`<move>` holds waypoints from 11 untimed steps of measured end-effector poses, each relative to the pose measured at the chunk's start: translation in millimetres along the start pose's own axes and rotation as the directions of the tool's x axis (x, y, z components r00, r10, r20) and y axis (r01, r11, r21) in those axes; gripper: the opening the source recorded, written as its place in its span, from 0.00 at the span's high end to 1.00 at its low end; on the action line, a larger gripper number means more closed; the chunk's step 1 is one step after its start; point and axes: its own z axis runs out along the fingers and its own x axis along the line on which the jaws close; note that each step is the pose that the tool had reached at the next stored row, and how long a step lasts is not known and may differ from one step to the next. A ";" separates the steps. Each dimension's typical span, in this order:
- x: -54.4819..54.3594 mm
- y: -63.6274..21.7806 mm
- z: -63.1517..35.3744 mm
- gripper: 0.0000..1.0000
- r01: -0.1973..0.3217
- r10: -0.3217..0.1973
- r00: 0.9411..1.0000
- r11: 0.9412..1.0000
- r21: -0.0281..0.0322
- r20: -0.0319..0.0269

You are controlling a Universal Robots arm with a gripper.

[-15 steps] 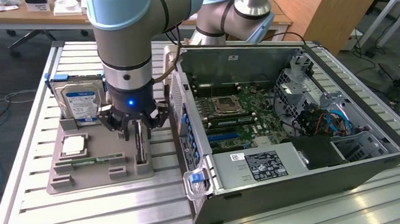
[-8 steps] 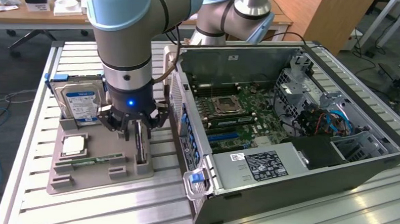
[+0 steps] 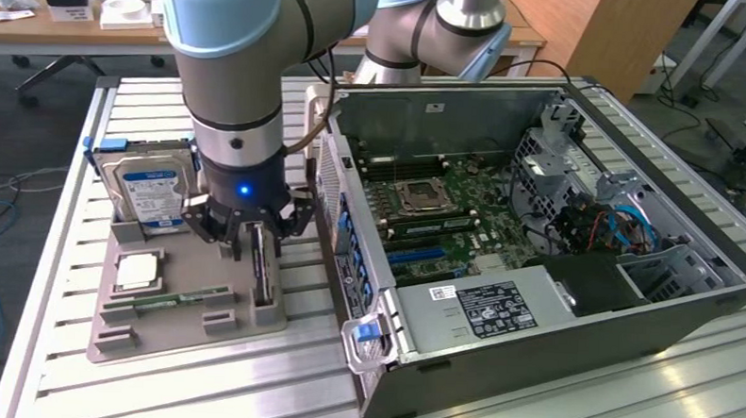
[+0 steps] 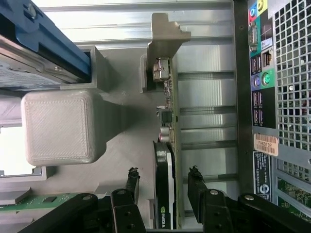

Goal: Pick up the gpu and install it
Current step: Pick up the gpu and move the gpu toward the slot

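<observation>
The gpu stands on its edge in a slot of the grey holder tray, beside the open computer case. In the wrist view the gpu is seen edge-on, its metal bracket at the far end and its black face near the fingers. My gripper hangs straight down over the card. It is open, one finger on each side of the card, with a gap on both sides.
The tray also holds a silver hard drive with a blue label, a processor and a green memory stick. A grey post of the tray stands close beside the fingers. The case's rear panel flanks the card's other side.
</observation>
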 end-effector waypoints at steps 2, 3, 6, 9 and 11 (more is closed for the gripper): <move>0.1 0.3 2.0 0.47 0.000 0.000 1.000 1.000 0.000 0.000; 0.2 0.3 2.2 0.47 0.000 0.000 1.000 1.000 0.000 0.000; 0.2 0.3 2.3 0.47 0.000 0.000 1.000 1.000 0.000 0.000; 0.2 0.3 2.3 0.47 0.000 0.000 1.000 1.000 0.000 0.000; 0.2 0.3 2.4 0.48 0.000 0.000 1.000 1.000 0.000 0.000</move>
